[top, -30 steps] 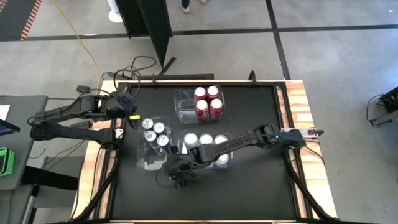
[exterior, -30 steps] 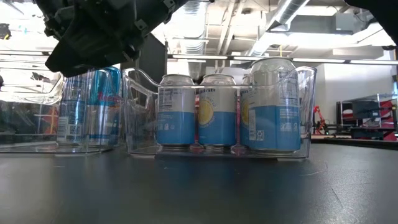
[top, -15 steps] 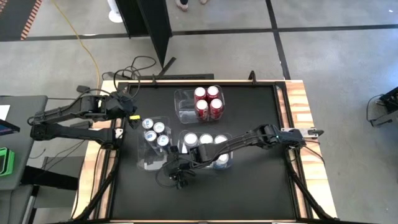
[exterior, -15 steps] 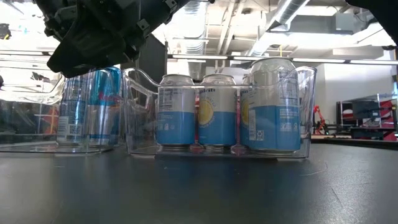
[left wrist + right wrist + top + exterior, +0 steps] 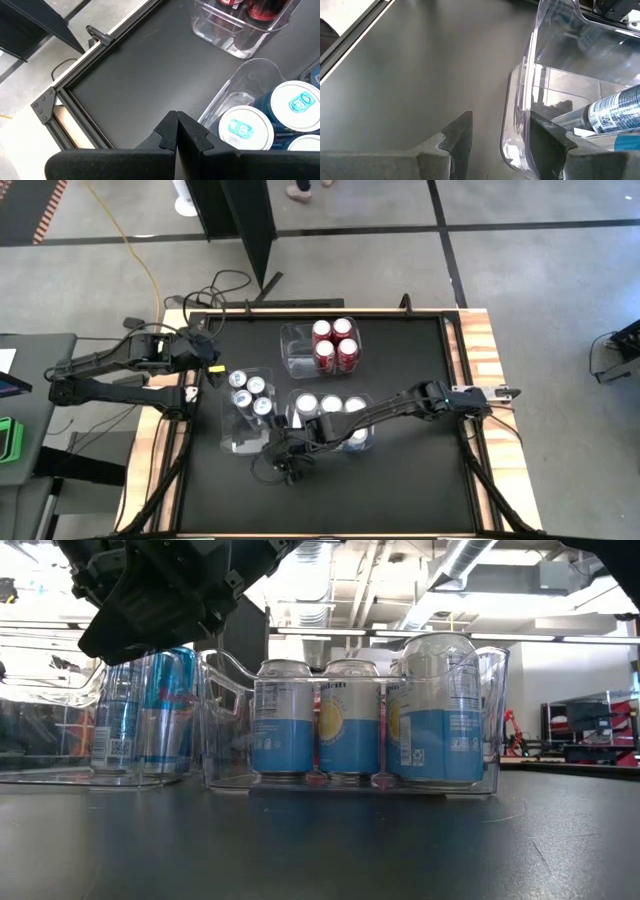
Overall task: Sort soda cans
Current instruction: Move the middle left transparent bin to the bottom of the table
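Several red soda cans [image 5: 333, 345] stand in a clear bin at the far middle. Dark blue slim cans [image 5: 248, 390] stand in the far end of a clear bin [image 5: 238, 435] on the left. Light blue cans [image 5: 330, 405] stand in a third clear bin and also show in the low view [image 5: 350, 720]. My right gripper [image 5: 287, 464] is open and empty, above the table by the near end of the left bin. In its wrist view [image 5: 500, 142] the fingers stand on either side of that bin's corner wall [image 5: 517, 115], apart from it. My left gripper [image 5: 176, 135] is shut and empty at the table's left edge [image 5: 212, 370].
The right arm [image 5: 400, 405] reaches across the light blue cans' bin. The table's frame rails [image 5: 75, 75] run along the left and far edges. Bare black table top lies in front of the bins [image 5: 330, 840] and at the right [image 5: 420, 350].
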